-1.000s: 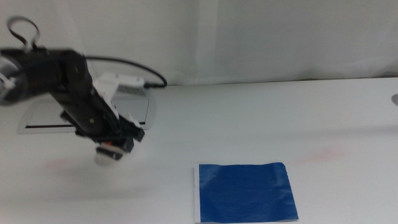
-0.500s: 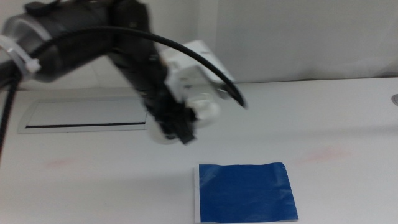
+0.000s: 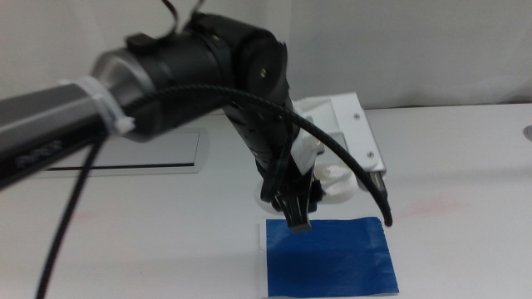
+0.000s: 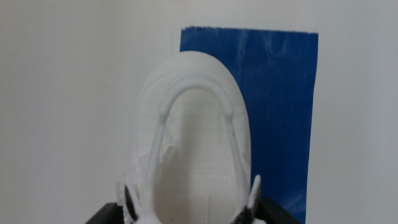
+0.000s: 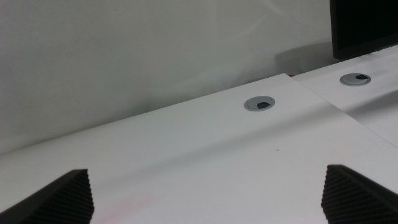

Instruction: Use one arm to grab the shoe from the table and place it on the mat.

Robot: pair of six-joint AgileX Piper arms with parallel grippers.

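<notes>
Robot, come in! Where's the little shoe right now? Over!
Left gripper shut on shoe, above the mat's near edge. Right gripper open, waiting off to the side. Nothing on the mat.

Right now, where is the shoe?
The shoe is held in the left tool, above the mat's far left edge near the middle view's centre.

We see the white shoe (image 4: 196,143) held in the left gripper (image 3: 298,214) of the black arm (image 3: 208,75), above the table (image 3: 465,158), heel strap toward the mat (image 3: 328,256). The mat, dark blue and flat, lies just beyond the shoe, partly beneath it.
</notes>
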